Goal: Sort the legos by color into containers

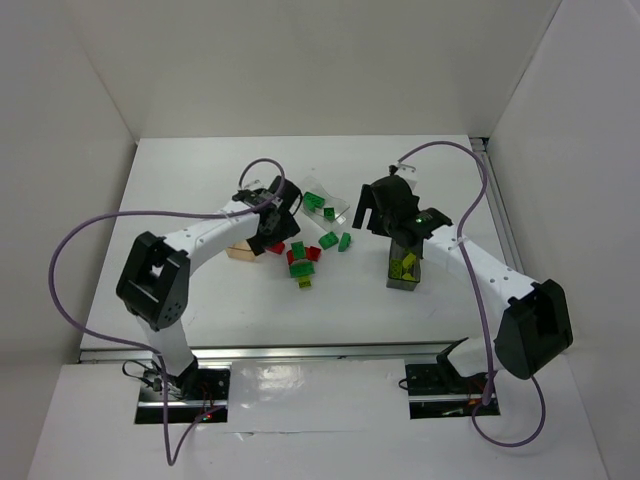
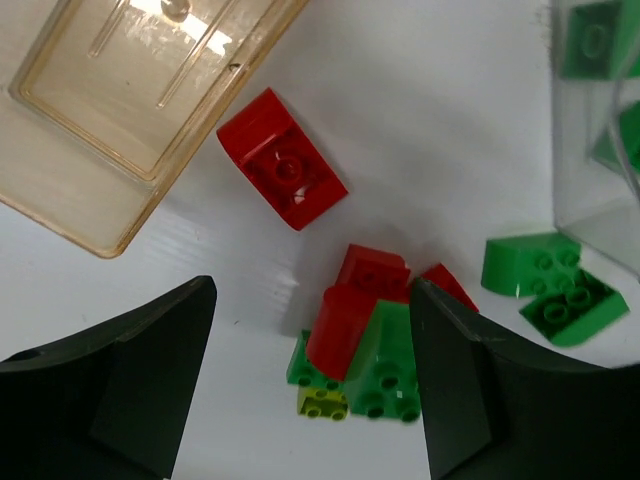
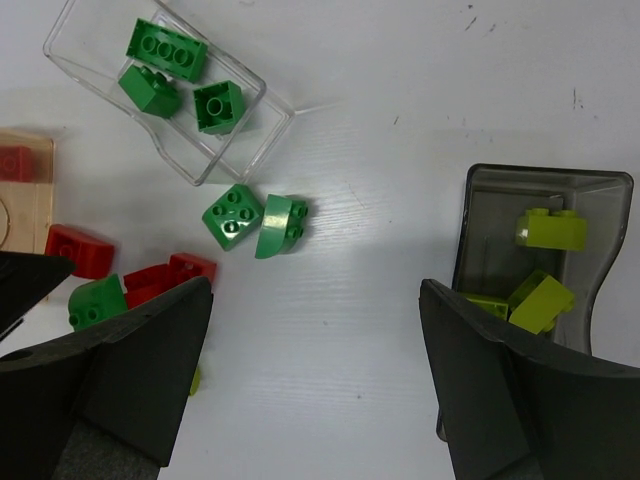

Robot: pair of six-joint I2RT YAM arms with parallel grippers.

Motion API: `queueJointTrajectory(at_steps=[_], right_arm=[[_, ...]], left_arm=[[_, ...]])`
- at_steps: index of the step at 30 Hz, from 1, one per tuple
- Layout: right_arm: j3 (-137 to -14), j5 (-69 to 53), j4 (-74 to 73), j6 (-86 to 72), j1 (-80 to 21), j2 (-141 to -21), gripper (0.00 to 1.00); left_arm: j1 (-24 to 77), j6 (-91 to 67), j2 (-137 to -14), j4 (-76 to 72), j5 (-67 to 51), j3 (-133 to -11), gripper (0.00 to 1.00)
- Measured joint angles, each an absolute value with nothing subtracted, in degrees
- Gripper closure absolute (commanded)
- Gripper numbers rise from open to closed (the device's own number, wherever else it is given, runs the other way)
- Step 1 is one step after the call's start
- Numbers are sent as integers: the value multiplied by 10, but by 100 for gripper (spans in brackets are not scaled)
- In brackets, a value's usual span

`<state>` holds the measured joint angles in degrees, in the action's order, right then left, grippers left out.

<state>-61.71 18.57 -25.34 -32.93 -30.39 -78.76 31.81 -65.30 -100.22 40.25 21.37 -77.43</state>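
My left gripper (image 2: 312,390) is open and empty above a pile of red (image 2: 345,320), green (image 2: 390,360) and yellow-green (image 2: 322,403) legos. A lone red lego (image 2: 283,160) lies beside the tan container (image 2: 130,90). My right gripper (image 3: 315,380) is open and empty over bare table between two loose green legos (image 3: 232,216) and the dark grey container (image 3: 560,190), which holds yellow-green legos (image 3: 552,228). The clear container (image 3: 250,150) holds three green legos (image 3: 170,50). In the top view the left gripper (image 1: 275,225) and right gripper (image 1: 372,215) flank the pile (image 1: 305,258).
White walls enclose the table (image 1: 200,180) on three sides. The tan container (image 1: 240,250) sits under the left arm, and the dark grey container (image 1: 405,268) sits under the right arm. A red lego (image 3: 15,162) shows inside the tan container.
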Motion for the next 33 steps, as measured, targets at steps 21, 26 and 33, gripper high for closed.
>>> queueJointTrajectory(at_steps=[21, 26, 33], right_arm=[[-624, 184, -254, -322, -304, -796, 9], [-624, 184, -256, -322, -308, -797, 9], [-624, 183, -258, -321, -309, -797, 9]], left_arm=[[314, -860, -1159, 456, 263, -856, 52], [314, -859, -1160, 460, 264, -860, 66], [322, -808, -1172, 482, 286, -936, 72]])
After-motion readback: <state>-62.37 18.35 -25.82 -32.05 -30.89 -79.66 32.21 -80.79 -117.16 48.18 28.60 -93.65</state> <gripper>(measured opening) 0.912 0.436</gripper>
